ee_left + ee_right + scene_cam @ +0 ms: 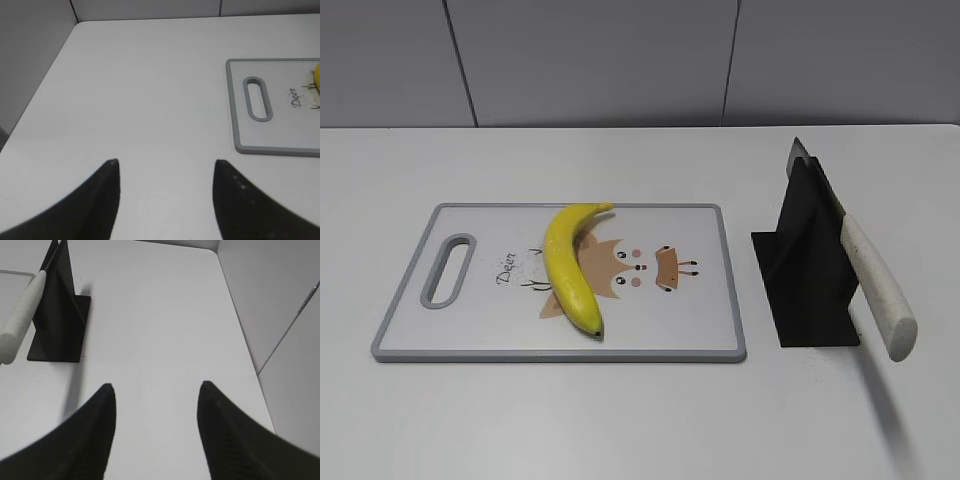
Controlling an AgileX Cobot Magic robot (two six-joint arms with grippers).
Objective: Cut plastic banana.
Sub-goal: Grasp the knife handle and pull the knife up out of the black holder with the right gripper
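The plastic banana (567,265) lies whole on the grey-rimmed cutting board (410,330), curving from the board's back middle to its front middle. A sliver of it shows at the right edge of the left wrist view (317,75). A knife with a white handle (878,285) rests in a black stand (807,265) right of the board; it also shows in the right wrist view (22,315). My left gripper (165,162) is open and empty over bare table left of the board. My right gripper (156,385) is open and empty right of the stand. Neither arm shows in the exterior view.
The white table (620,420) meets grey wall panels (620,60) at the back. The board's handle slot (257,98) faces the left gripper. The table's right edge meets a wall (250,340) close to the right gripper.
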